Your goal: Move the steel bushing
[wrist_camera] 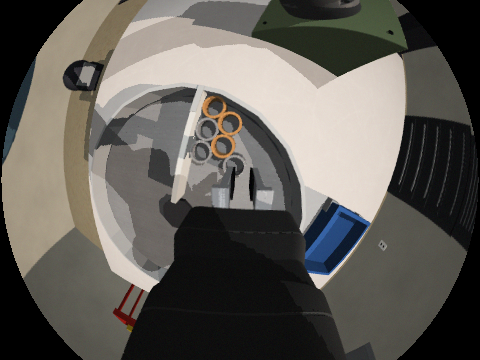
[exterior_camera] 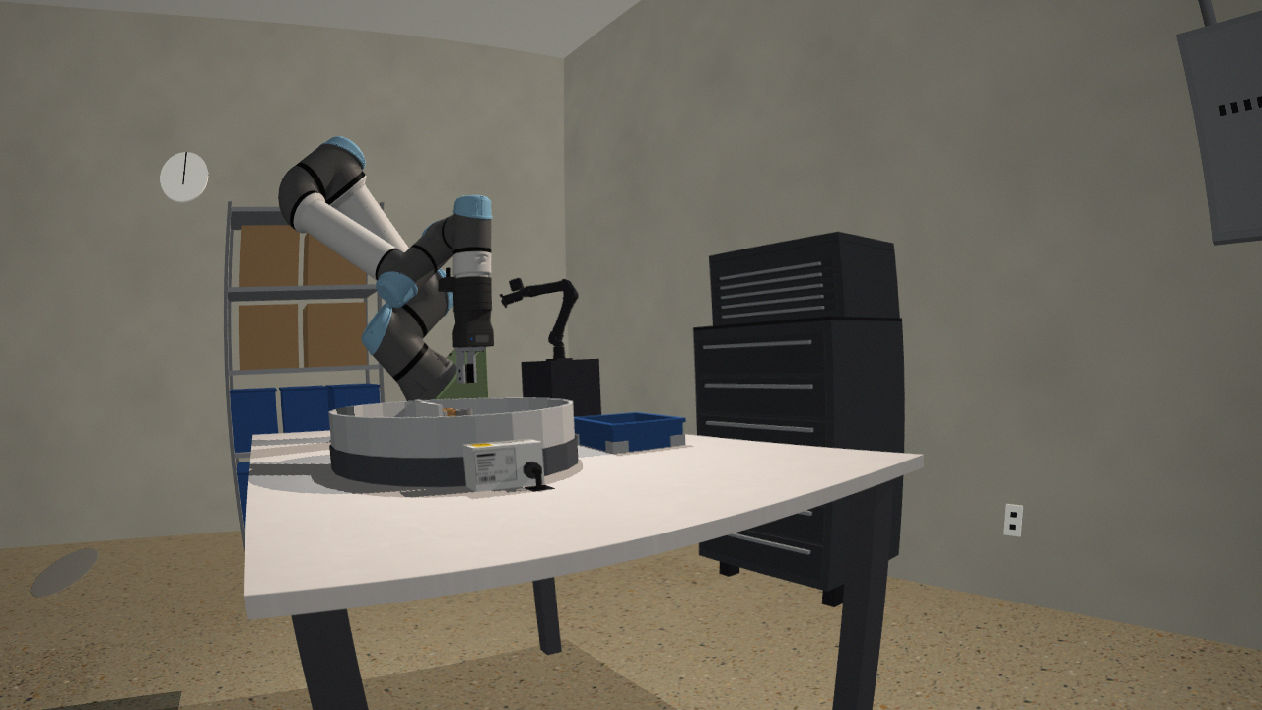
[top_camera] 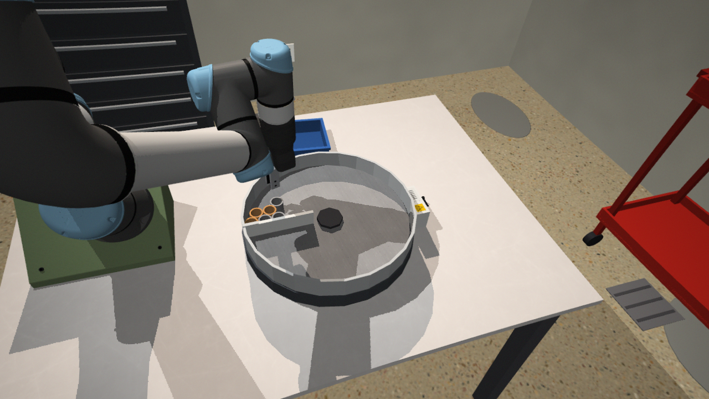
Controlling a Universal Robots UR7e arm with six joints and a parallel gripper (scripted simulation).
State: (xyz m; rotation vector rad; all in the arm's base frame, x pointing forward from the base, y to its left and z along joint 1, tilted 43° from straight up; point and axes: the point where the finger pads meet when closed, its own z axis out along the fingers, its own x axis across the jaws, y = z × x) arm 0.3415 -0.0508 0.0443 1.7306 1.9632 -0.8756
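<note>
The round grey turntable (top_camera: 328, 225) holds a cluster of bushings against its left wall, behind a grey guide bar (top_camera: 278, 223). Some are orange brass (top_camera: 255, 213), some grey steel. One upright steel bushing (top_camera: 276, 202) stands at the cluster's near end; in the wrist view it (wrist_camera: 232, 167) lies just ahead of the fingertips. My gripper (top_camera: 272, 181) hangs upright over the turntable's back left rim, above that bushing and apart from it. Its fingers stand partly open with nothing between them. The blue crate (top_camera: 311, 133) sits on the table behind the turntable.
A black hub (top_camera: 329, 218) stands at the turntable's centre. The arm's green base (top_camera: 99, 238) is left of the turntable. A control box (top_camera: 419, 205) is fixed to the turntable's right side. A red cart (top_camera: 659, 218) stands off the table at the right.
</note>
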